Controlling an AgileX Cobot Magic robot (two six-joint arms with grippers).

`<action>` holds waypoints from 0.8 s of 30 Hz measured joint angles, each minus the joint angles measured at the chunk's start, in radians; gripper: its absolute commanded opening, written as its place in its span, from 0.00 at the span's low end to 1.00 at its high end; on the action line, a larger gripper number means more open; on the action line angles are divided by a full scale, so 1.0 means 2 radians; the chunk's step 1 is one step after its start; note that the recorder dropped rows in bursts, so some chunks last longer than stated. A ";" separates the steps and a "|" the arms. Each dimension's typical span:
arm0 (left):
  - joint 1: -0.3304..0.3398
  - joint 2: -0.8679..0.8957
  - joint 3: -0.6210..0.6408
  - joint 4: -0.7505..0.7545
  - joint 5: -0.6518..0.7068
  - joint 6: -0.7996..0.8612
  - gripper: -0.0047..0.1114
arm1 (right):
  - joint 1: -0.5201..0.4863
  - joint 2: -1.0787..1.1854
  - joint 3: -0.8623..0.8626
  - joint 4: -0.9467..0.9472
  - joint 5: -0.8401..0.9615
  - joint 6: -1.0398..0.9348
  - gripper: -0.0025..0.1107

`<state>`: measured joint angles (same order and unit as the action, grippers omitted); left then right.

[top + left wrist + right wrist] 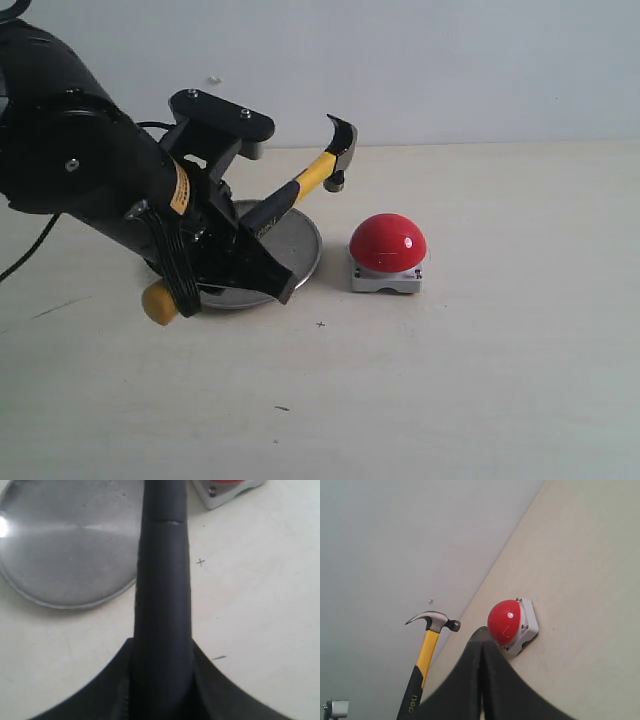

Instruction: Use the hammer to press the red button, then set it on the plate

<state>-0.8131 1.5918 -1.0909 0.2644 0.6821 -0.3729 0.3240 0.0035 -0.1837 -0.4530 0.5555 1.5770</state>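
Hammer (426, 650) head outside left wrist view

Brand word read: "deli", in white lower-case letters, printed along the black sleeve of the hammer (426, 655) handle, in the right wrist view. In the exterior view the same white lettering is seen on the handle but is too small to be read. A yellow label (180, 190) is noted on the left arm (90, 170); its dark print is not legible. A small "+" mark (320, 323) (200, 562) is noted on the bench (500, 380), toward the edge nearest the exterior camera from the red button (388, 243).
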 measured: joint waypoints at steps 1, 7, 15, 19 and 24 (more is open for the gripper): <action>-0.001 0.000 0.000 -0.009 0.000 0.000 0.04 | 0.000 0.000 0.000 0.000 0.000 0.000 0.02; -0.038 0.002 -0.001 -0.039 -0.063 -0.018 0.04 | 0.000 0.000 0.000 0.000 0.000 0.000 0.02; -0.047 0.029 -0.001 -0.054 -0.088 -0.025 0.04 | 0.000 0.000 0.000 0.000 0.000 0.000 0.02; -0.047 0.009 -0.001 -0.053 -0.103 -0.025 0.04 | 0.000 0.000 0.000 0.000 0.000 0.000 0.02; -0.047 -0.018 -0.023 -0.033 -0.101 -0.025 0.04 | 0.000 0.000 0.000 0.000 0.000 0.000 0.02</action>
<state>-0.9063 1.5549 -1.1364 0.1977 0.4809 -0.4223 0.3240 0.0035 -0.1837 -0.4530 0.5555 1.5770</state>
